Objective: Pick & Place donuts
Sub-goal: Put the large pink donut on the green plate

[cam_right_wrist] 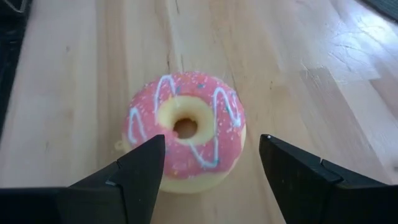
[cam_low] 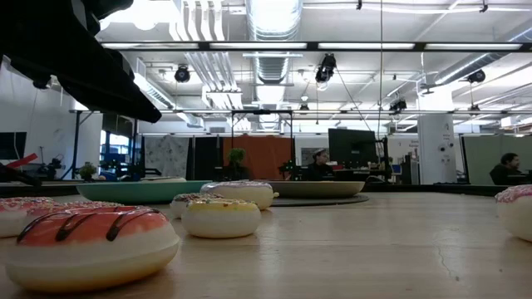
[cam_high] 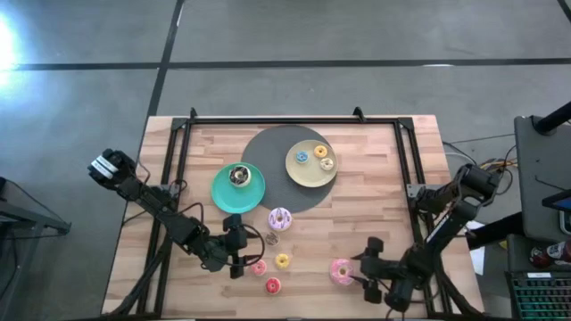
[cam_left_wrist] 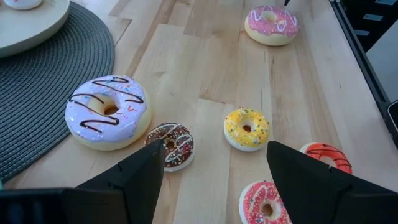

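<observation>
Approach step: we are opening the right gripper [cam_right_wrist: 211,171] just short of the large pink donut [cam_right_wrist: 185,127], not yet grasping.
We judge reaching around it comes next; the left gripper [cam_left_wrist: 214,177] waits unclenched, lower centre, above the small donuts [cam_left_wrist: 247,129].

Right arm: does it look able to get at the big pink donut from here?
Probably yes: the right claw stands open right before the big pink donut, which lies alone on bare wood with nothing between.
</observation>
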`<state>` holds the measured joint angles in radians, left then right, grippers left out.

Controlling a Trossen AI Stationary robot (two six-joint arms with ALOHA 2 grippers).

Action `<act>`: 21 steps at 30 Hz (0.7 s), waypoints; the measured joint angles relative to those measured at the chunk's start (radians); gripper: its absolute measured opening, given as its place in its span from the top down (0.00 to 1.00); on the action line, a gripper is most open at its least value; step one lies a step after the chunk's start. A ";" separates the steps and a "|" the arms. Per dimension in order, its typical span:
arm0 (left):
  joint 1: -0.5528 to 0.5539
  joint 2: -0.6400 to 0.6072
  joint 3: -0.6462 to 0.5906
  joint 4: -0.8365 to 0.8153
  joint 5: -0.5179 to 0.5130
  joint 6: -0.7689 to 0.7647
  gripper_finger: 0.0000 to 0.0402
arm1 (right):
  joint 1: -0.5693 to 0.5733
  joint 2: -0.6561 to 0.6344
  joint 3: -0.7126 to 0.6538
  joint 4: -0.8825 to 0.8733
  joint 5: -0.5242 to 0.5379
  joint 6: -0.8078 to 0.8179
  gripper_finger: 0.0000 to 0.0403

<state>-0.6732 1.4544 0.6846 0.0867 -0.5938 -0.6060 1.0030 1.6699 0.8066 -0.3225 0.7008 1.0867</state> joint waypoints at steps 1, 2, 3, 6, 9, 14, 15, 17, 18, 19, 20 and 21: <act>0.000 0.000 0.000 0.000 0.000 0.000 0.36 | -0.015 0.000 0.000 0.005 -0.023 -0.016 0.37; 0.000 0.000 0.000 0.000 0.000 0.000 0.36 | -0.031 0.001 0.000 0.014 -0.051 -0.035 0.37; 0.000 0.000 0.000 0.000 0.000 0.000 0.36 | -0.047 0.002 -0.001 0.030 -0.073 -0.059 0.37; 0.000 0.000 0.000 0.000 0.000 0.000 0.36 | -0.067 -0.002 -0.001 0.108 -0.079 -0.159 0.36; 0.000 0.000 0.000 0.000 0.000 0.000 0.36 | -0.065 -0.033 -0.001 0.147 -0.047 -0.228 0.34; 0.000 0.000 0.000 -0.001 0.000 0.004 0.36 | -0.061 -0.054 -0.024 0.147 -0.051 -0.191 0.30; 0.000 0.000 0.000 -0.001 0.000 0.006 0.36 | -0.061 -0.050 -0.025 0.147 -0.052 -0.176 0.29; 0.000 0.000 0.000 -0.001 0.000 0.007 0.36 | -0.061 -0.037 -0.026 0.151 -0.055 -0.163 0.25; 0.000 0.000 0.000 -0.002 0.000 0.007 0.36 | -0.061 -0.030 -0.026 0.156 -0.057 -0.161 0.23; 0.000 0.000 0.000 -0.002 0.001 0.007 0.36 | -0.061 -0.023 -0.026 0.160 -0.066 -0.159 0.21; 0.000 0.000 -0.001 -0.003 0.001 0.007 0.36 | -0.064 -0.015 -0.026 0.171 -0.070 -0.159 0.19; 0.000 0.000 -0.001 -0.004 0.001 0.007 0.36 | -0.065 -0.008 -0.026 0.180 -0.077 -0.159 0.17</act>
<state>-0.6735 1.4544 0.6838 0.0822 -0.5930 -0.5991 0.9375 1.6617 0.7807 -0.1428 0.6234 0.9276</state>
